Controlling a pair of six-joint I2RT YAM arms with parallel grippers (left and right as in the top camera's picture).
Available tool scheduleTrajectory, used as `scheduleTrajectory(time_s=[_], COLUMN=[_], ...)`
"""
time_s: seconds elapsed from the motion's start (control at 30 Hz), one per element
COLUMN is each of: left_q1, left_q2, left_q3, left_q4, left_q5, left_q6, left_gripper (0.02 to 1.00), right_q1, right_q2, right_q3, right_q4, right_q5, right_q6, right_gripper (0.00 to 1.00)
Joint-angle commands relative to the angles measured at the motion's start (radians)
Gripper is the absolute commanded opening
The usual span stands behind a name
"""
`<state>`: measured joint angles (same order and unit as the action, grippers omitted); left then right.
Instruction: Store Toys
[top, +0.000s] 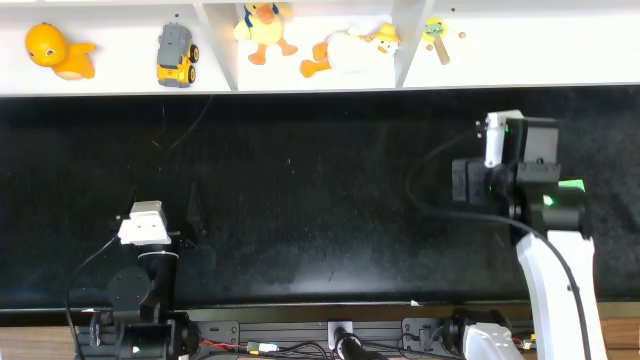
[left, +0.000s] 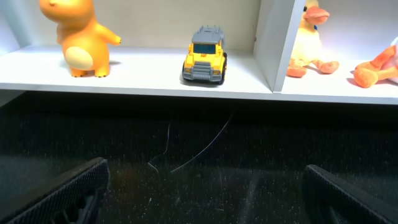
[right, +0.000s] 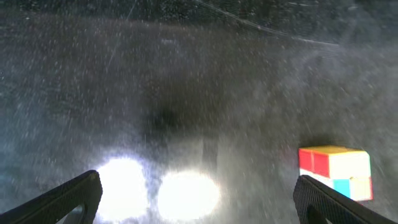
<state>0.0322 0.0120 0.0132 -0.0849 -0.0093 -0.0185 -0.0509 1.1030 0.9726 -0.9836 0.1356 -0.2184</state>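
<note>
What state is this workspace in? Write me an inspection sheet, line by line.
Surface: black tabletop, speckled, with faint thin streaks.
Job's things: orange figure and yellow truck share the left compartment of the white shelf. Standing plush duck and lying plush duck share the middle one. Small wooden toy is in the right one. Coloured cube lies on the tabletop, not shelved.
Clutter: nothing seen.
Grippers: left hand open, empty, facing the shelf. Right hand open, empty, above the tabletop, with the cube off to one side.
Cables: black cable loops beside the right arm. Another runs beside the left.
Surroundings: metal rail, wiring and some wood along the table's front edge.
</note>
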Motion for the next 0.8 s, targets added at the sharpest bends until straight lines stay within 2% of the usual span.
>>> scheduleTrajectory(time_s=[0.03,0.2,0.3,0.37,0.47,0.57,0.6,0.63,0.7,0.77,0.8], left_q1=[0.002,0.002,0.002,0.002,0.002,0.002,0.002,0.002,0.002,0.002,0.002], left_q2=[-0.009,-0.009,-0.009,-0.009,-0.009,-0.009,-0.009,-0.009,-0.009,-0.009,-0.009], left_q3=[-0.005,-0.005,-0.005,-0.005,-0.005,-0.005,-0.005,-0.005,-0.005,-0.005,-0.005], left_q4=[0.002,0.002,0.002,0.002,0.002,0.002,0.002,0.002,0.002,0.002,0.002], left_q5=[-0.008,-0.008,-0.008,-0.008,-0.008,-0.008,-0.008,-0.008,-0.008,-0.008,-0.008], left_q6=[0.015,0.015,0.015,0.015,0.015,0.015,0.015,0.015,0.015,0.015,0.015], left_gripper=[0.998,0.998,0.998,0.998,0.998,0.998,0.998,0.998,0.998,0.998,0.998], right_q1=[0.002,0.002,0.002,-0.006,-0.073,-0.198,-0.253,-0.357,-0.470,-0.560,-0.657], right_q2=[-0.016,-0.012,-0.007,-0.007,-0.005,-0.005,-0.005,-0.005,-0.005,-0.005,-0.003], right_q3=[-0.003,-0.003,-0.003,-0.003,-0.003,-0.003,-0.003,-0.003,-0.003,-0.003,-0.003], right_q4=[-0.004,-0.002,0.096,0.095,0.049,0.001,-0.011,-0.035,-0.064,-0.067,-0.060], right_q5=[0.012,0.002,-0.096,-0.092,-0.092,-0.095,-0.099,-0.135,-0.180,-0.199,-0.230], right_q6=[-0.006,0.001,0.011,0.011,0.011,-0.002,-0.032,-0.164,-0.330,-0.419,-0.510], right_gripper=[0.996,0.996,0.993,0.993,0.996,0.998,0.998,0.996,0.996,0.996,0.996])
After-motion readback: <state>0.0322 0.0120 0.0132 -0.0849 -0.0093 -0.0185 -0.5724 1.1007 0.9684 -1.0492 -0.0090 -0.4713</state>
